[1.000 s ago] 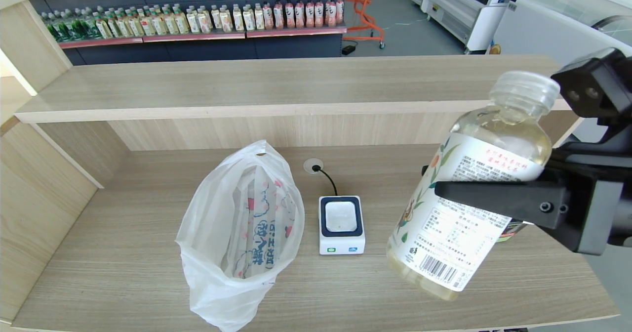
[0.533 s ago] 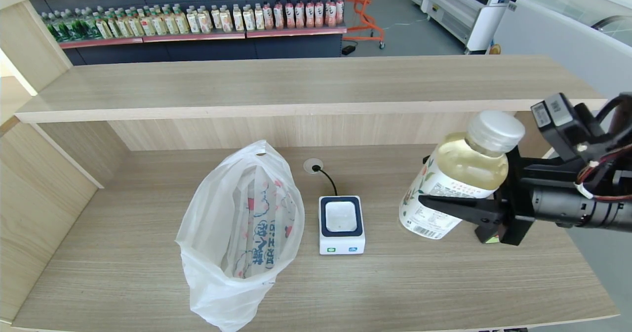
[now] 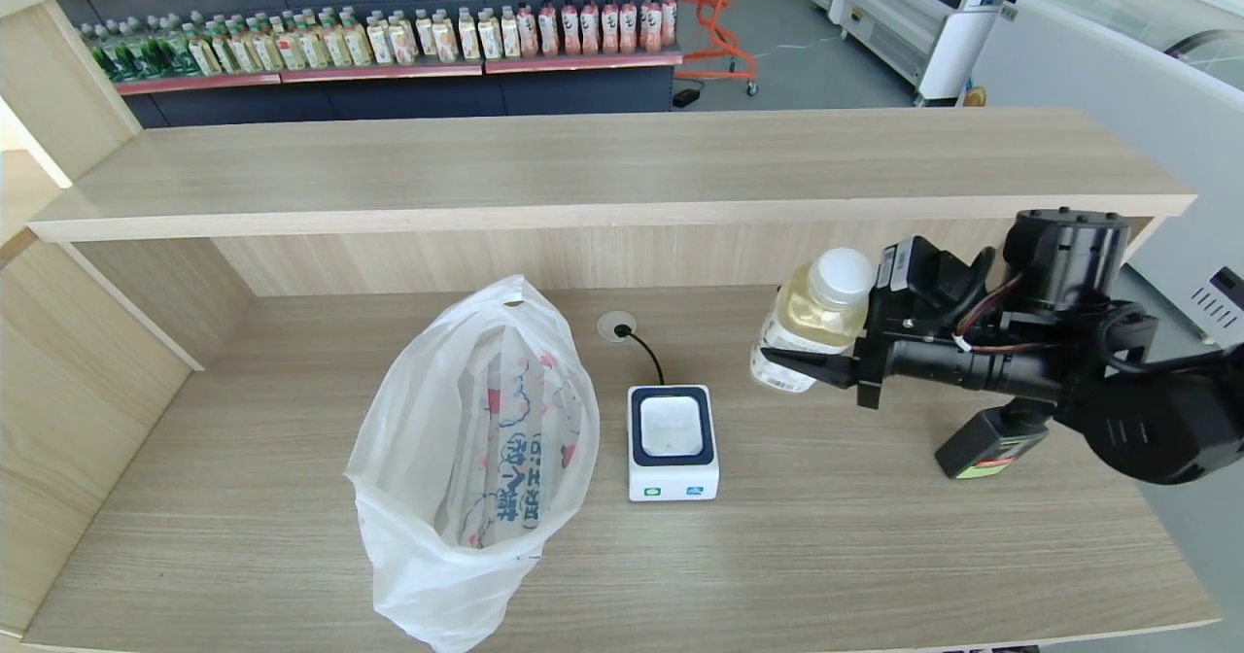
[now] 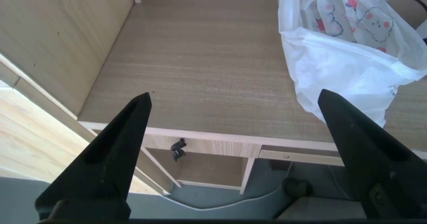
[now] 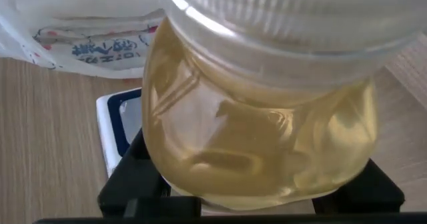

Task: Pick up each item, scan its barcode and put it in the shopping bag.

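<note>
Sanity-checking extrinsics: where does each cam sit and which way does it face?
Head: on the head, facing forward and down at the counter; right arm with bottle shows.
Left wrist: on that wrist, facing down at the counter's near edge and bag; open jaws show.
Right wrist: facing down past the held bottle at the scanner; jaws show.
Shared: all three see the bag.

The right gripper (image 5: 257,207) clasps a clear bottle (image 5: 260,137) of pale yellow drink. Beneath it a white, blue-framed barcode scanner (image 5: 120,127) sits on the wooden counter (image 5: 40,157), the shopping bag (image 5: 80,17) beyond.
</note>
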You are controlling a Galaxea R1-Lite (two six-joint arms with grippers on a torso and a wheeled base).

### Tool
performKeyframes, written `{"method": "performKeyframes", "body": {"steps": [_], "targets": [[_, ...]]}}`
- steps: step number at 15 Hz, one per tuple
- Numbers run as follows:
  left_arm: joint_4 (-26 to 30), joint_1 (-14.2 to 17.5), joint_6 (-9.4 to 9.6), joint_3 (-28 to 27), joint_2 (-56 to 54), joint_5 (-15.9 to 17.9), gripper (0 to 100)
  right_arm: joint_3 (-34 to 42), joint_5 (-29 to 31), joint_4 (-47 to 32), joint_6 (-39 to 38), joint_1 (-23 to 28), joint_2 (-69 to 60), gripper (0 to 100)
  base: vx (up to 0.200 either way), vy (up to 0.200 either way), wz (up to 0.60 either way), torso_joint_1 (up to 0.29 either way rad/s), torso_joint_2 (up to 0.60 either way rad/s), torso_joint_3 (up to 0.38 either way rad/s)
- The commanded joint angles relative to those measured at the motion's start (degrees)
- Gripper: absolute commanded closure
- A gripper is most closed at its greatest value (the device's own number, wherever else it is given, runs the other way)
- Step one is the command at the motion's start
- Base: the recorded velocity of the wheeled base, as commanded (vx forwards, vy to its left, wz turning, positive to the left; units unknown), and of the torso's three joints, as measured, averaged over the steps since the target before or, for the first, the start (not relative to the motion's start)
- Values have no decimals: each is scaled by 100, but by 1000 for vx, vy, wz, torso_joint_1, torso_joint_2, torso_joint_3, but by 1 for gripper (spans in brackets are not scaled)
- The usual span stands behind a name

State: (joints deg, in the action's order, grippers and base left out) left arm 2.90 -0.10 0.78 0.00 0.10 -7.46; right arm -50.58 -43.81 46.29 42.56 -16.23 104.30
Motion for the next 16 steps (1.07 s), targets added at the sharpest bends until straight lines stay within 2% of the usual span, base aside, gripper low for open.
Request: {"method": "performKeyframes", "body": {"steps": [1, 5, 9, 16], "targets": [[0, 10, 1, 0, -1, -1, 0, -268, -207, 592, 33, -214, 881, 100, 0, 0, 0, 0, 0, 0], [0, 1, 1, 0, -1, -1, 0, -172, -426, 1444, 33, -557, 1444, 100, 0, 0, 0, 0, 0, 0], [0, 1, 1, 0, -1, -1, 0, -189, -479, 1559, 33, -619, 1576, 100, 0, 0, 0, 0, 0, 0], [0, 1, 1, 0, -1, -1, 0, -356, -804, 2271, -2, -645, 2050, 100, 0, 0, 0, 0, 0, 0]]}}
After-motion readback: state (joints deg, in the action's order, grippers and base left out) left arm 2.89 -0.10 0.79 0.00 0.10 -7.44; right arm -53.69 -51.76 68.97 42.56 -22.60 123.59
